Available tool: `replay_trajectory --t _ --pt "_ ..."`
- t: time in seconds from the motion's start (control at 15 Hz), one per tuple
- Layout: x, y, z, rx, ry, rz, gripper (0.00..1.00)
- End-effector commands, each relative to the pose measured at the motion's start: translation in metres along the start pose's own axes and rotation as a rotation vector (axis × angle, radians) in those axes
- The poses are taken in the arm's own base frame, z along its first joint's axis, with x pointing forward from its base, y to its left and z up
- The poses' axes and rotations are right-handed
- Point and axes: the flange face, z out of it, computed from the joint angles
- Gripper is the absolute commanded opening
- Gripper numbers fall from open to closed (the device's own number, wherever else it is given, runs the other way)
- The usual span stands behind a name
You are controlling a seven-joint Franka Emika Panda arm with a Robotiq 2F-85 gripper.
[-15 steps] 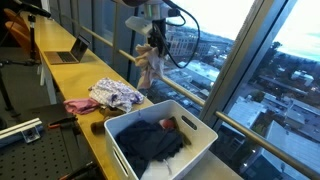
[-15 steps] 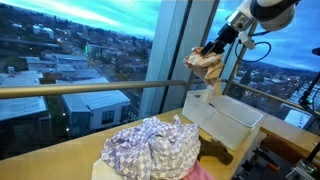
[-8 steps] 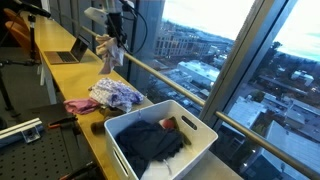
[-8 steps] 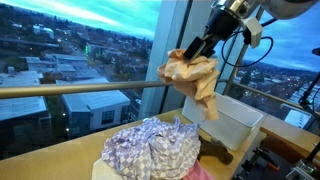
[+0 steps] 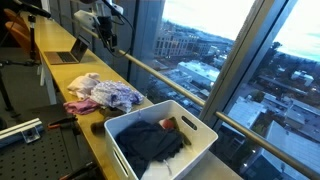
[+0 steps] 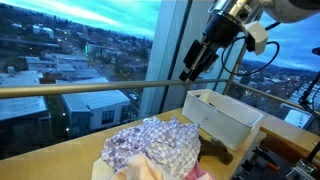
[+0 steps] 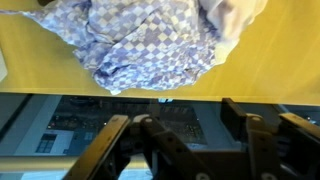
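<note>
Since the gripper hangs high over the yellow table with its fingers spread and nothing between them, the job here looks like moving clothes from the white bin to the pile, so the approach matters most. The wrist view confirms both fingers apart and no fabric caught.

The nearest item is the checkered cloth, bunched on the table below and a little to the side of the gripper. A pale cloth lies against one side of it and a pink cloth touches the front. The white bin is just beside the pile, with dark clothes in it.

To do it well, in my judgement:
- Keep the fingers wide until they are right at the fabric, since a half-closed jaw would only push the cloth flat.
- Centre over a raised fold of the dark clothes in the bin, not its thin flat edge.
- Come straight down. The cloths overlap, so a slanted entry could snag a second one too.
- Stay off the window rail, which runs close behind the pile.
- Stop at the cloth and don't press into the bin floor.
</note>
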Motion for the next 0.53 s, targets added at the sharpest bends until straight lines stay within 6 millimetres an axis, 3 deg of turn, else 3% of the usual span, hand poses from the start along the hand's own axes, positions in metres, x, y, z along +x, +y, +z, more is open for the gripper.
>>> replay_trajectory --t 0.0,0.27,0.47 --pt "0.016 0.093 -0.028 -0.046 0.04 0.09 0.97" --pt "0.019 0.226 -0.035 -0.113 0.06 0.22 1.0" --pt "-0.004 0.322 -0.011 -0.159 0.023 0.309 1.0"
